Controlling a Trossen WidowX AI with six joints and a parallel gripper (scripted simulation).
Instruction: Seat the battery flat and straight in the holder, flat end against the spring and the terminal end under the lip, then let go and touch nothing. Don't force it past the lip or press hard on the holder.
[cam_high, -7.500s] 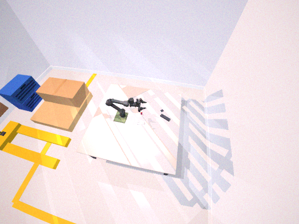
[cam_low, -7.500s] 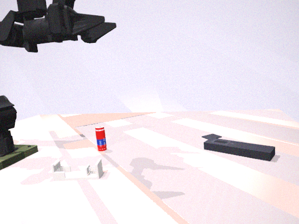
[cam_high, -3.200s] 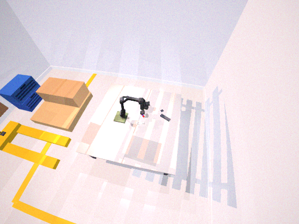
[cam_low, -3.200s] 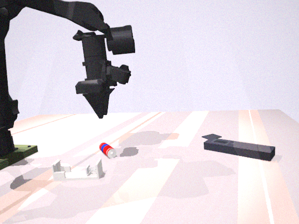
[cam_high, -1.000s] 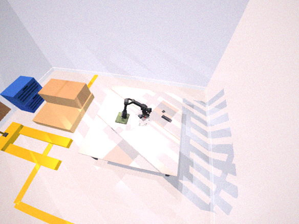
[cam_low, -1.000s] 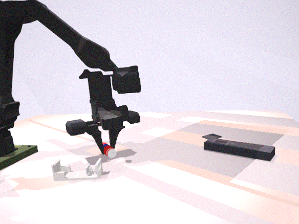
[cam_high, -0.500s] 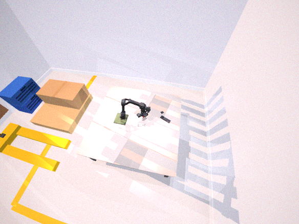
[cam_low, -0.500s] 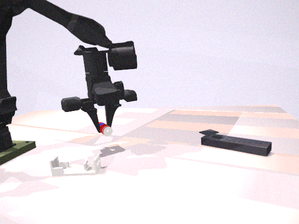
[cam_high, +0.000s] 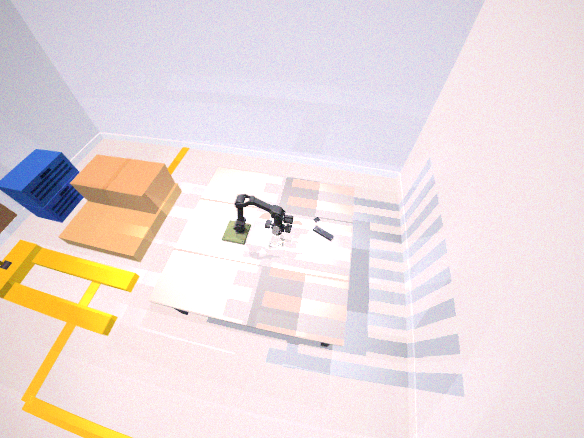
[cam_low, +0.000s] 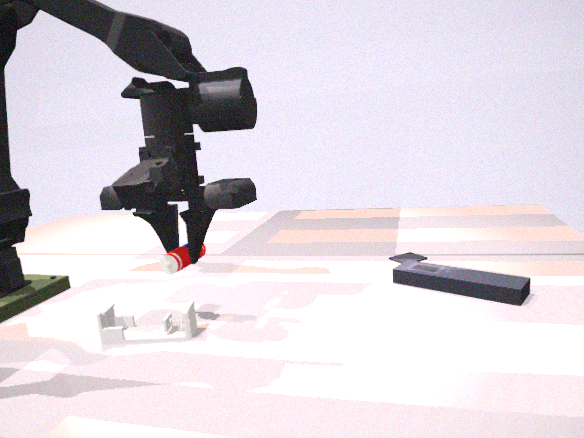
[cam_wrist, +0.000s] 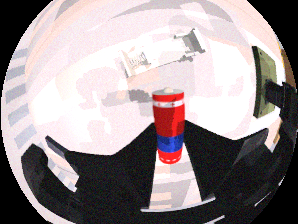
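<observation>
The dark, matte parallel-jaw gripper (cam_low: 186, 250) hangs pointing straight down, and its two tapered, wedge-shaped fingers (cam_low: 167, 227) are clamped on the small smooth cylindrical battery (cam_low: 181, 258), which has a red body, white bands and a blue band. The battery is lifted off the table, lying roughly level between the fingertips. Its pale terminal end sticks out to one side of the fingers in the exterior view, while the blue band is mostly tucked behind the nearer finger. In the wrist view the battery (cam_wrist: 168, 127) runs lengthwise away from the camera, pinched near its blue band, with the red-and-white part reaching out past the fingertips.

Below the fingers and nearer the exterior camera, well apart from them, sits the white, boxy plastic battery holder (cam_low: 148, 323). It is an open trough with upright end walls and small notched tabs (which end has the spring I cannot tell). From the wrist it shows beyond the battery's far end as a pale angular frame (cam_wrist: 161, 54), turned at a slant to the battery's axis.

Off to one side of the fingers, far from them, a long, flat dark grey rectangular block (cam_low: 460, 280) lies on the pale, patchily lit table top (cam_low: 350, 360).
</observation>
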